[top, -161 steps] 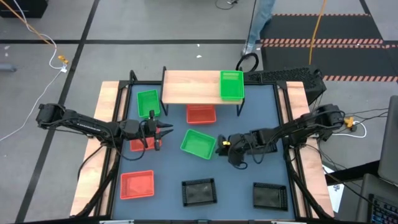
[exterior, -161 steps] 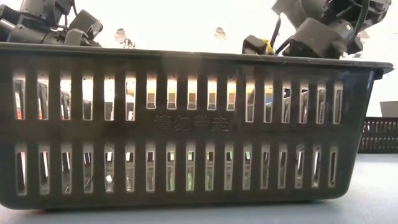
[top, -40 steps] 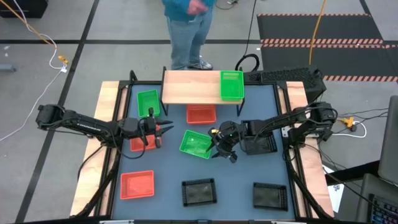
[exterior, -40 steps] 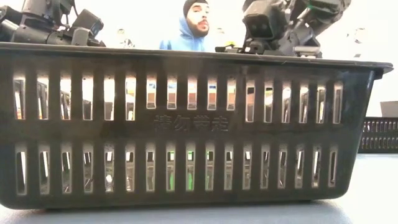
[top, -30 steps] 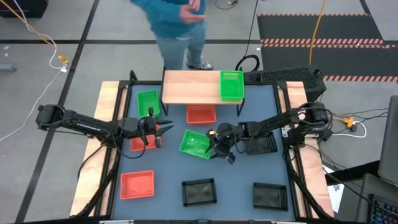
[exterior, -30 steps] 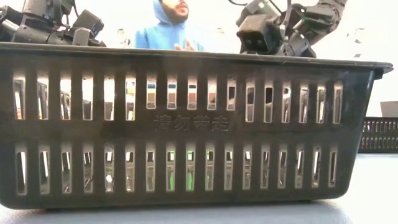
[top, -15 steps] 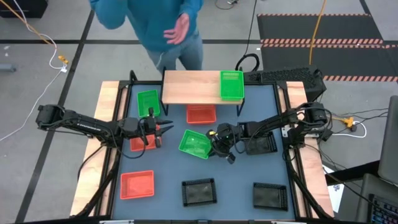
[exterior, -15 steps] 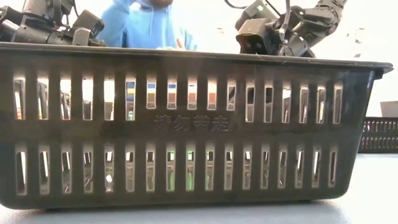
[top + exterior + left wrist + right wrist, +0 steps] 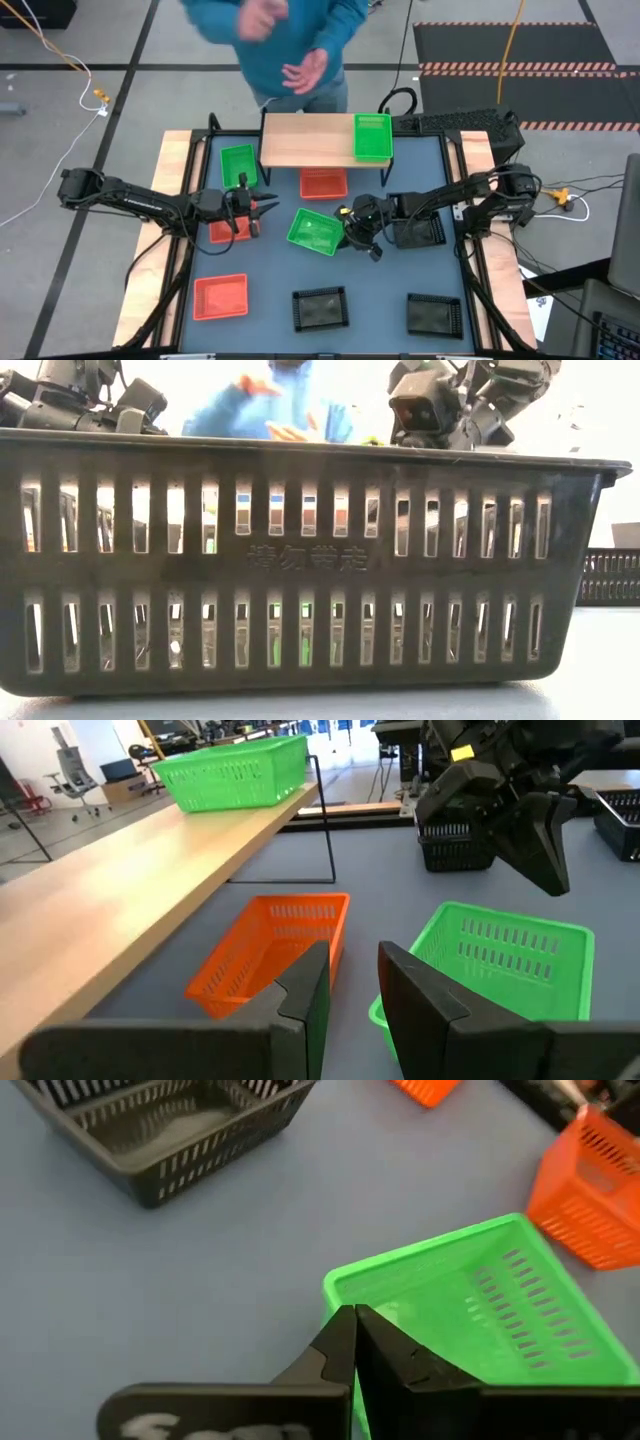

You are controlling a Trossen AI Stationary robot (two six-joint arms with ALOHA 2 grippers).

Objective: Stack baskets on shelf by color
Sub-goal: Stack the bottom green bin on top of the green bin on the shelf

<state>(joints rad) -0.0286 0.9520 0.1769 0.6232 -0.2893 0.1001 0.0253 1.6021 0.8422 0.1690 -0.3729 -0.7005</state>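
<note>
We have the right gripper (image 9: 353,1342) shut, empty, by the rim of the loose green basket (image 9: 317,232) before the shelf (image 9: 305,141); next, we judge, lift it onto the shelved green basket (image 9: 372,136); left gripper (image 9: 352,982) narrow, empty.

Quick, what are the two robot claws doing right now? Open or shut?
Left gripper: partly open, holding nothing, above a red basket.
Right gripper: shut, holding nothing, by the rim of the green basket mid-table.

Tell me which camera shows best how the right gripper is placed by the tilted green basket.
The right wrist view: the right gripper is shut, empty, by the rim of the green basket. The high view shows gripper and basket from above, small. The left wrist view shows the basket under that arm. The low view hides the rim.
</note>
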